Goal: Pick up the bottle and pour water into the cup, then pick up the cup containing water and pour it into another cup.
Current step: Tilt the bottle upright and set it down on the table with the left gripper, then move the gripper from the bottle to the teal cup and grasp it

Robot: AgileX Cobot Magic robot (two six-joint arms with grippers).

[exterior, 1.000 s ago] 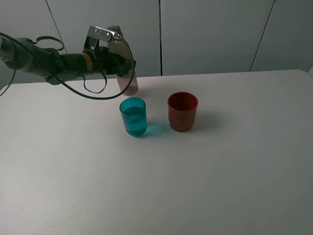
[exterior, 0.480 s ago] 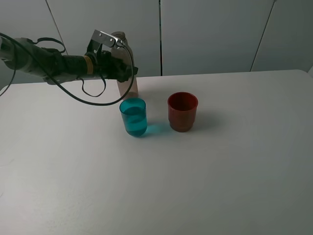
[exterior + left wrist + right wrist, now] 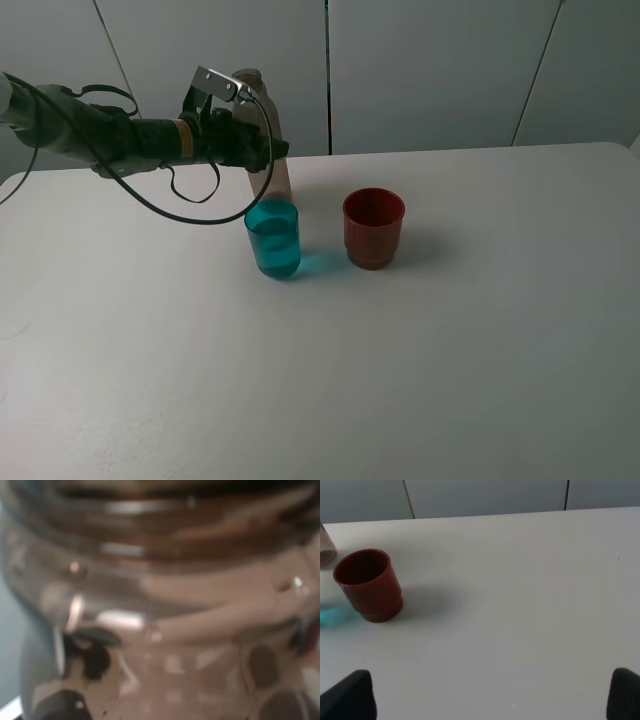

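Note:
My left gripper [image 3: 252, 140] is shut on the bottle [image 3: 275, 180], a clear brownish bottle held nearly upright just behind the cup [image 3: 272, 238]. The cup is a teal-blue tumbler with water in it. Another cup [image 3: 373, 228], dark red, stands to its right and also shows in the right wrist view [image 3: 367, 585]. The left wrist view is filled by the blurred bottle [image 3: 175, 595]. I cannot tell whether the bottle's base [image 3: 325, 547] touches the table. My right gripper [image 3: 487, 697] stands open, far to the right of the red cup, with nothing between its fingers.
The white table [image 3: 450, 350] stretches right and toward the front of the cups. A grey panelled wall [image 3: 430, 70] runs behind its far edge. The left arm's black cable [image 3: 190, 195] loops down near the table at the back left.
The left gripper has shifted slightly right with the bottle. The bottle's base has swung closer in behind the teal cup. Both cups have stayed put.

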